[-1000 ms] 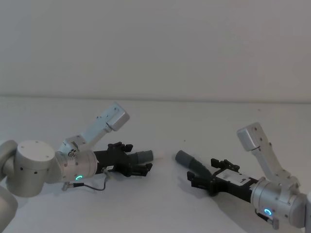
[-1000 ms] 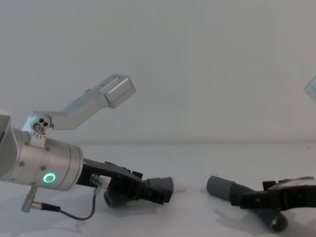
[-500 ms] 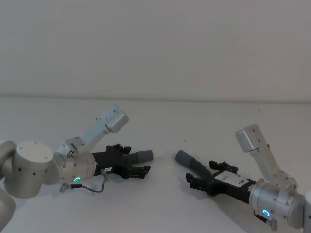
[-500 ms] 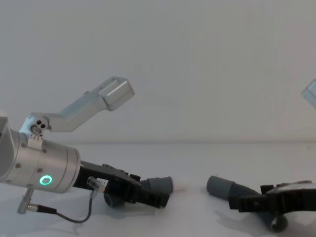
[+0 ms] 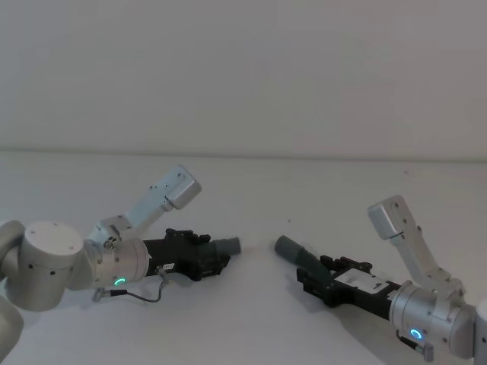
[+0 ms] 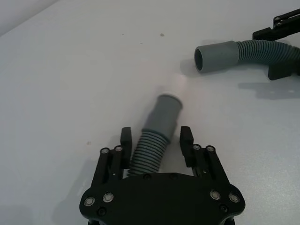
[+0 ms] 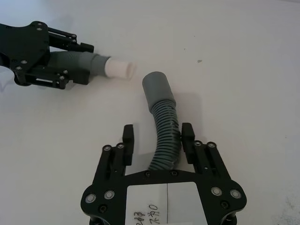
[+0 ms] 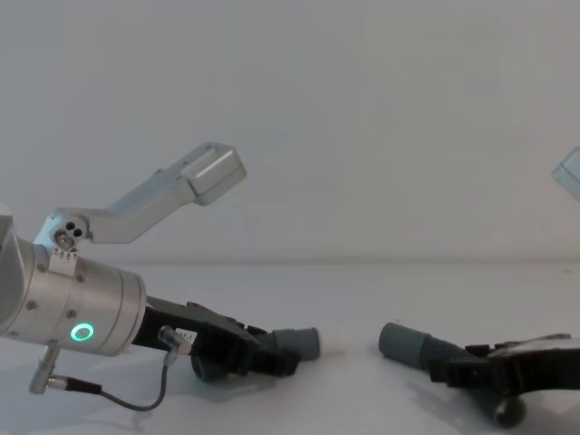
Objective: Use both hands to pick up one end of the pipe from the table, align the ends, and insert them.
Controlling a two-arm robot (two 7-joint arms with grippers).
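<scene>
The left gripper (image 6: 155, 136) is set low on the white table (image 5: 342, 190). Its fingers (image 6: 125, 139) are partly open and placed either side of the ribbed stretch of one corrugated hose piece (image 6: 149, 150), with a narrow gap seen on one side. The right gripper (image 7: 158, 133) is likewise held partly open astride the other hose piece (image 7: 165, 140), unclamped. Both pieces are laid on the table, with their smooth cuffs (image 6: 165, 112) turned toward each other but apart.

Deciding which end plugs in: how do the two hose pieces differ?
The left hose piece lies nearly straight and ends in a pale tip; the right hose piece bends and ends in an open grey cuff. Both are ribbed grey, straddled by the left gripper and right gripper.
</scene>
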